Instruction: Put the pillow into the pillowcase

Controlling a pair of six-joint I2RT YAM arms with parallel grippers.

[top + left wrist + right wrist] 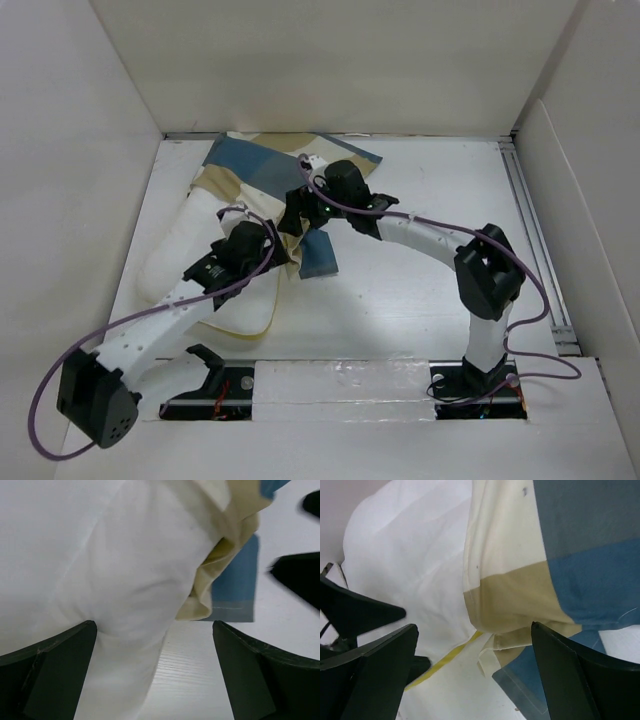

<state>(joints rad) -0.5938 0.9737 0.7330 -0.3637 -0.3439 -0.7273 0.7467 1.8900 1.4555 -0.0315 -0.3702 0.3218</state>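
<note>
The white pillow (185,250) lies at the left, its yellow piped edge toward the front. Its far end is inside the checked pillowcase (255,165) at the back centre, which has a blue flap on the table. My left gripper (277,250) is open at the pillow's right side. In the left wrist view (155,672) the pillow (100,555) bulges against the left finger (50,670), beside the pillowcase hem (235,580). My right gripper (297,215) is open over the case's opening. The right wrist view (475,665) shows the pillowcase (560,555), the pillow (405,560) and nothing gripped.
White walls enclose the table (420,290) on the left, back and right. A metal rail (535,240) runs along the right edge. The two arm bases stand at the near edge. The left gripper's fingertip (355,612) shows in the right wrist view.
</note>
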